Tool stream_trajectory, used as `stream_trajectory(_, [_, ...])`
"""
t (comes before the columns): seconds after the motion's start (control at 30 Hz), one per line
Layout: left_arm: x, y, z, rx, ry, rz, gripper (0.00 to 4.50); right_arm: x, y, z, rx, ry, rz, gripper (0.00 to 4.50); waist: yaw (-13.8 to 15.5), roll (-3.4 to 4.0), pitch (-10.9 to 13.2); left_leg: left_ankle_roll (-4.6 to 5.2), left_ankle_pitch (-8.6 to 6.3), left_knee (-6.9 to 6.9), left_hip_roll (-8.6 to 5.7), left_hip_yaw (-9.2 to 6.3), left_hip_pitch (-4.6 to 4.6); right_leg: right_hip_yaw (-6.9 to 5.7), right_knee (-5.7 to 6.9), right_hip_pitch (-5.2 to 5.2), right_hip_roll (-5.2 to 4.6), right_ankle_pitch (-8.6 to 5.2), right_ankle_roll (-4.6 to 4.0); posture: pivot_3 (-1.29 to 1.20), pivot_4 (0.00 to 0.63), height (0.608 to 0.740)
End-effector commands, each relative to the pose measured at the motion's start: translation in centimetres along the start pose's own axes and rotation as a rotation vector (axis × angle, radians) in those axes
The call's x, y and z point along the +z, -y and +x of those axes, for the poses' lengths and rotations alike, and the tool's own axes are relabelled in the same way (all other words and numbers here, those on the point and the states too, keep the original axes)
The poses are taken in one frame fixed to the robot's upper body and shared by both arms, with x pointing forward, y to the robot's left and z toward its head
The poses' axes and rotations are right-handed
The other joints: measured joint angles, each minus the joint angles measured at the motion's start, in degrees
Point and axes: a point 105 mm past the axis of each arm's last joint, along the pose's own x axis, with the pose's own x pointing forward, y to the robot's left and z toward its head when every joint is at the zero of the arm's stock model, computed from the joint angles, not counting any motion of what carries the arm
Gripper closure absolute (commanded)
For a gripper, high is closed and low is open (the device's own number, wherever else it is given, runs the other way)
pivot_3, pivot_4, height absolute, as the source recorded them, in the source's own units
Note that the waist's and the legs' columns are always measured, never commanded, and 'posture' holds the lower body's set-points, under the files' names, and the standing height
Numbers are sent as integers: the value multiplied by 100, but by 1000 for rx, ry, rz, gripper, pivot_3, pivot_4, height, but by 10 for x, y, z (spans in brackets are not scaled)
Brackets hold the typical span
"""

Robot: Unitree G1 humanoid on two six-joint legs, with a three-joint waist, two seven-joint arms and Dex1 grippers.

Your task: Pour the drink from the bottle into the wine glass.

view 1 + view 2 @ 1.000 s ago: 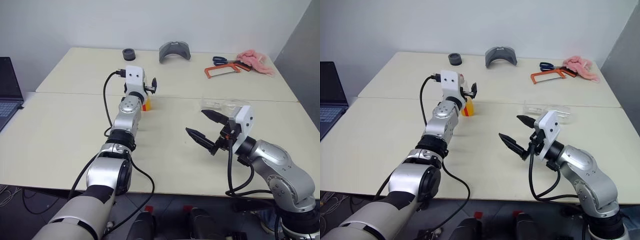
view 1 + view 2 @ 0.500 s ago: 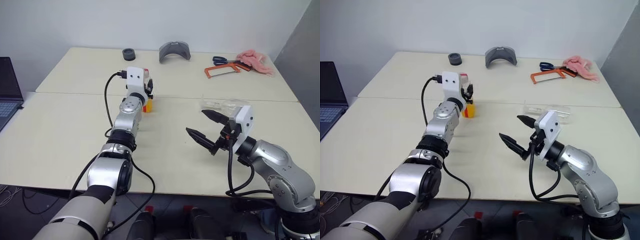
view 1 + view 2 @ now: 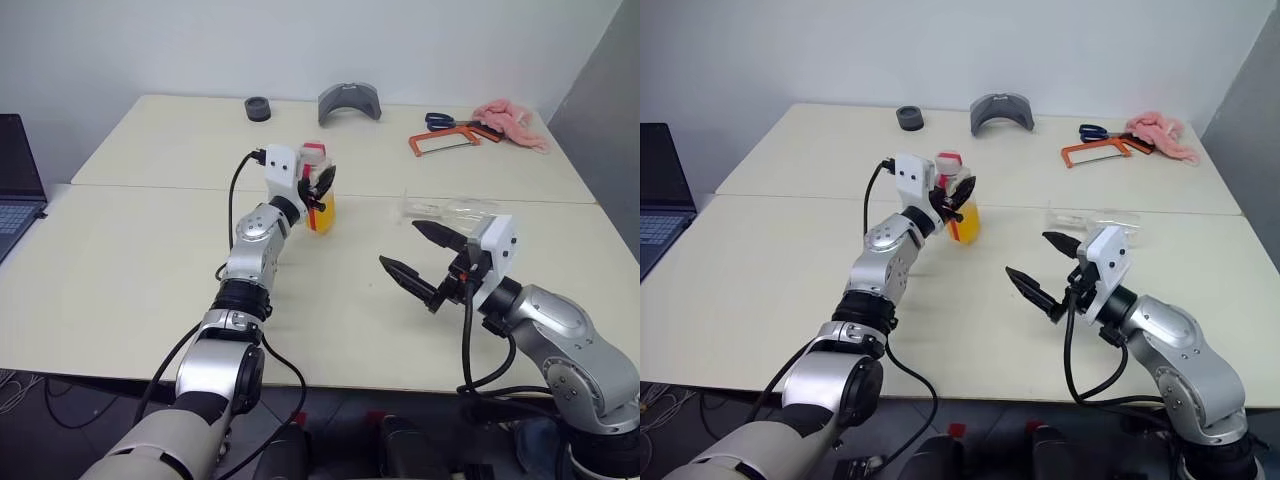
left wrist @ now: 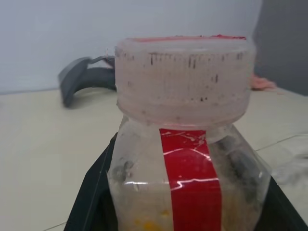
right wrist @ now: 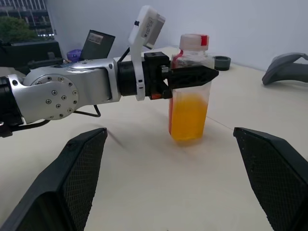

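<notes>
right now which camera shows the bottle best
The right wrist view: the whole bottle shows side-on, cap to base, orange drink in its lower half, the left gripper shut on its upper part. The left wrist view gives just its cap and red strip close up. The head views show it small, partly behind the gripper.

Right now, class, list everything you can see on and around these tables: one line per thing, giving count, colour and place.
bottle: one, clear with red strip and pale cap, upright near the table seam, held.
drink: orange-yellow, fills the bottle's lower half.
wine glass: one, clear, lying on its side beyond the right pincer.
hacksaw: one, orange, far right of the table.
scissors: one pair, blue-handled, behind the hacksaw.
cloth: one, pink, far right corner.
grey curved piece: one, far edge.
black ring: one, far edge.
laptop: one, dark, left edge.
left pincer: shut on the bottle.
right pincer: open, empty.
</notes>
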Motion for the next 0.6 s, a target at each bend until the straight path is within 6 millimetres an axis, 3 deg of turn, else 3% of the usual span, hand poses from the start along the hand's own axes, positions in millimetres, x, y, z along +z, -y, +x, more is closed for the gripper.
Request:
stream_trajectory(0.03, [21, 27, 2, -183, 89, -5, 2683, 15, -1, -7, -23, 42, -46, 0, 1, 0, 0, 0, 0, 0, 0, 0, 0, 0, 0, 0, 0, 0, 0, 0, 150, 740])
stream_trajectory(0.3, [18, 102, -15, -710, 85, -33, 2690, 26, -6, -19, -65, 41, -66, 0, -10, 0, 0, 2, -1, 0, 1, 4, 0, 1, -1, 0, 3, 0, 0, 0, 150, 740])
stream_trajectory(0.47, [16, 124, -29, -920, 58, -19, 2704, 36, -11, -19, -91, 56, -91, 0, -26, 1, 0, 21, -11, 0, 2, 3, 4, 3, 2, 1, 11, 0, 0, 0, 150, 740])
stream_trajectory(0.6, [11, 130, -32, -982, 45, 28, 2704, 44, -10, -15, -128, 76, -103, 0, -21, 1, 0, 21, -12, 0, 3, 3, 3, 4, 2, 1, 11, 0, 0, 0, 150, 740])
